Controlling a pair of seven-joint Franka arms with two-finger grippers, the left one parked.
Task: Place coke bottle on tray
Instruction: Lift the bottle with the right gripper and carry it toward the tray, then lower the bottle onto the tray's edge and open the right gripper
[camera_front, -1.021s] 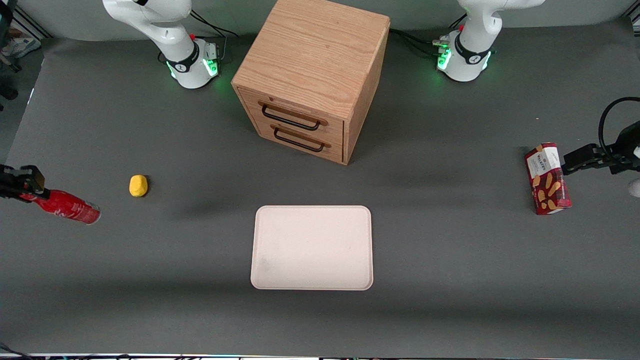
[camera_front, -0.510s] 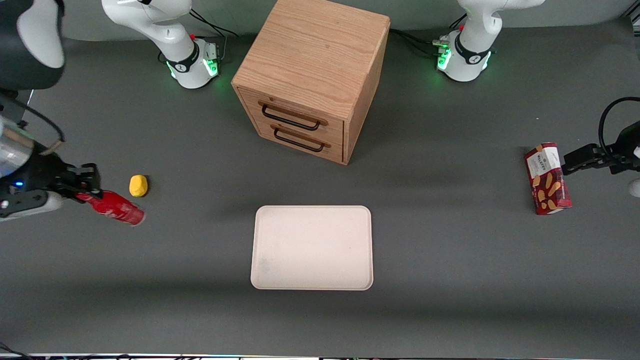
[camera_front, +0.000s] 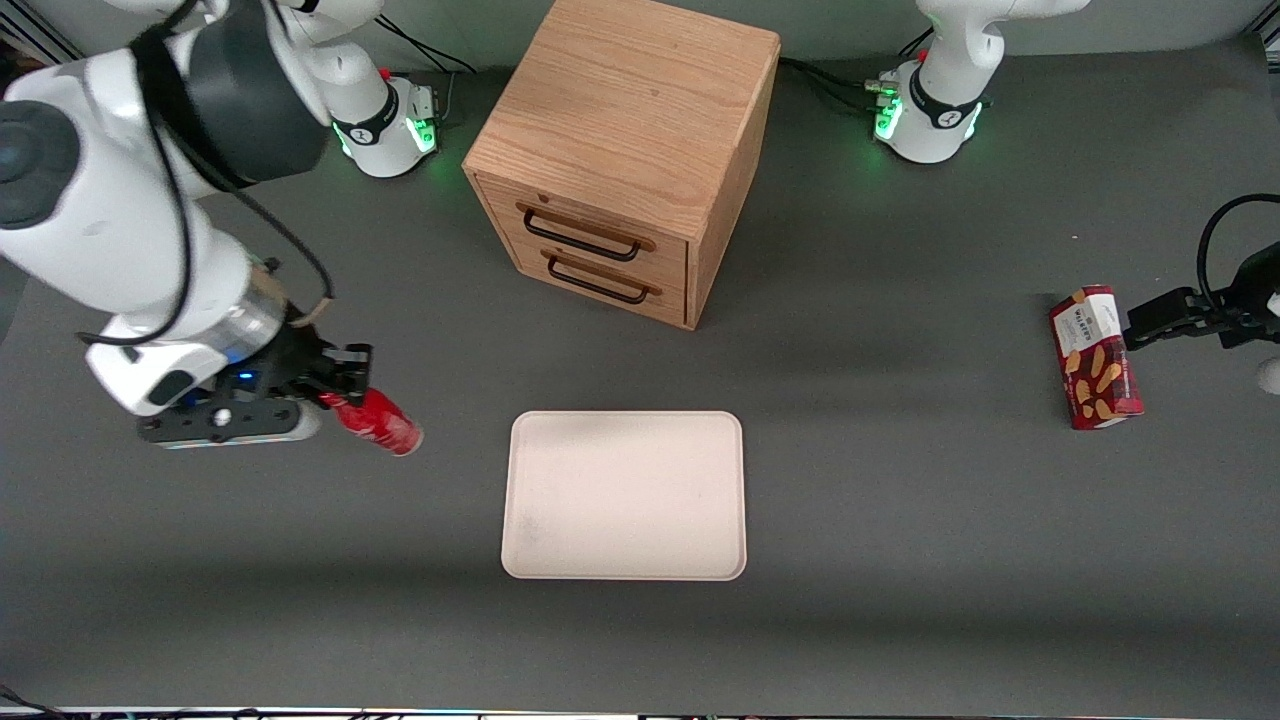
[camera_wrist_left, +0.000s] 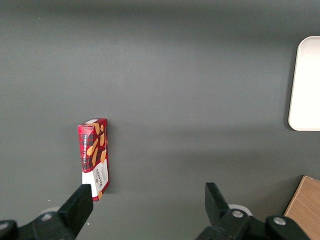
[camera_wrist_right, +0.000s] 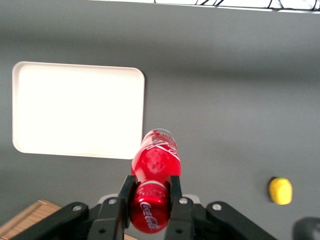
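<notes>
A big dark grey tabletop fills the room. From the front, the tool hangs above it toward the working arm's end, pinching the coke bottle by its top. The bottle hangs upright in the air, near the tray but not over it yet. A wooden cabinet stands farther from the front camera than the tray.

From the right wrist, two black fingers squeeze the bottle. It looks shiny, hard, light and probably slippery, so the thin neck seems the best place to hold. A yellow lump lies nearby.
</notes>
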